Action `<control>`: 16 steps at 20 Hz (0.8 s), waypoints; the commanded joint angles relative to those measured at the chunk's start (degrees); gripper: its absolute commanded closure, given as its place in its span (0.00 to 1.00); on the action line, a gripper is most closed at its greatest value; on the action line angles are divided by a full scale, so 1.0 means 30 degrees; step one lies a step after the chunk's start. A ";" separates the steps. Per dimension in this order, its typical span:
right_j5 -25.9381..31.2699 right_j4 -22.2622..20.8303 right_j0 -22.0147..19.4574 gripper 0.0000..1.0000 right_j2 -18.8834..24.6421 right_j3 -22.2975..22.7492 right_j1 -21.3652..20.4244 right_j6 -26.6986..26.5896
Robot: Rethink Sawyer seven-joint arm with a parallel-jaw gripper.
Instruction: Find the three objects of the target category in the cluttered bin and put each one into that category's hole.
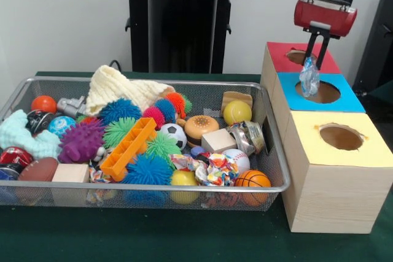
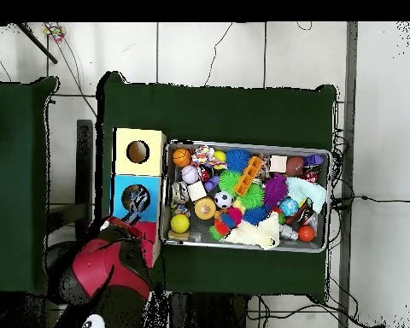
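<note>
1. Front view: arm reaches down from above, gripper [image 1: 311,59] pointing down at a slant over the blue box [image 1: 347,97].
2. Its fingers pinch a crumpled clear bluish object [image 1: 309,80], hanging above the blue box's hole [image 1: 318,92].
3. Wire bin [image 1: 277,170] sits beside the boxes.

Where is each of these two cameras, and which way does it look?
Front view: sits across the table, facing the bin and three boxes; the gripper comes down from above, holding a clear crumpled thing over the blue box; the pedestal stands behind.
Overhead view: sits above, looking straight down; the red arm reaches up from the bottom edge.
Both show the bin, the boxes and the gripper over the blue box.
</note>
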 commanded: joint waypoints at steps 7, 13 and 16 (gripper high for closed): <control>0.3100 0.1569 0.1615 1.00 0.0408 -0.3367 0.3254 0.2468; 0.2777 0.1917 0.1691 1.00 0.0695 -0.3386 0.3237 0.2232; 0.2385 0.1853 0.1662 1.00 0.0871 -0.2837 0.2751 0.1939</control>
